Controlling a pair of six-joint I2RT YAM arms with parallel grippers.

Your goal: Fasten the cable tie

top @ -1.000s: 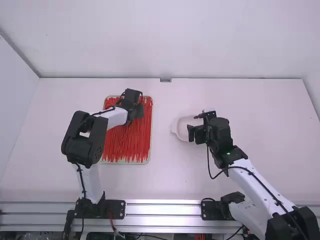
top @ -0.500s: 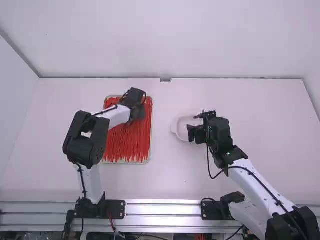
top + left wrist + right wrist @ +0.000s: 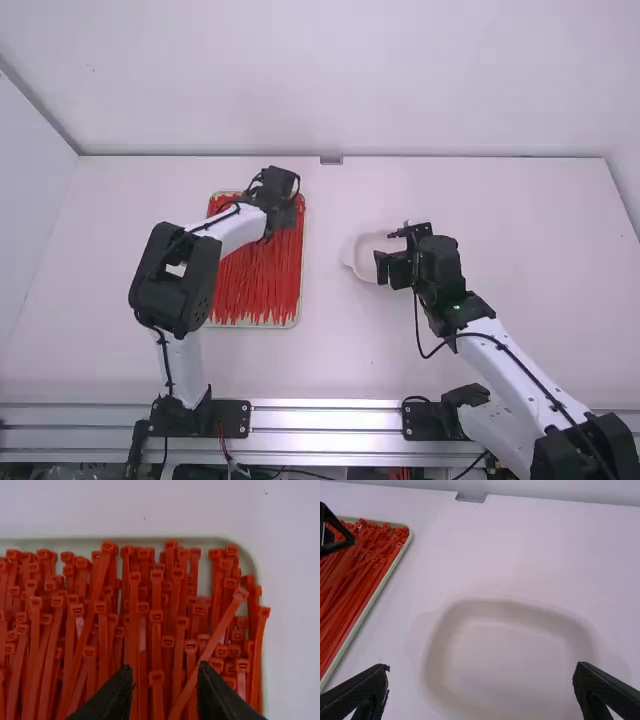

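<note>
Left gripper [image 3: 162, 672]: fingers standing apart, hovering over red cable ties [image 3: 150, 620] (heads toward the far rim), which are lying heaped in the tray [image 3: 75, 541]. Right gripper [image 3: 480, 680]: standing wide open above white dish [image 3: 510, 645].

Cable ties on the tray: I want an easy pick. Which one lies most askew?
The slanted tie whose head points toward the tray's rounded corner: it crosses its neighbours diagonally by the left gripper; the rest lie nearly parallel.

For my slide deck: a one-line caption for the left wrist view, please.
Open left pincer poised over a tray packed with red cable ties.
</note>
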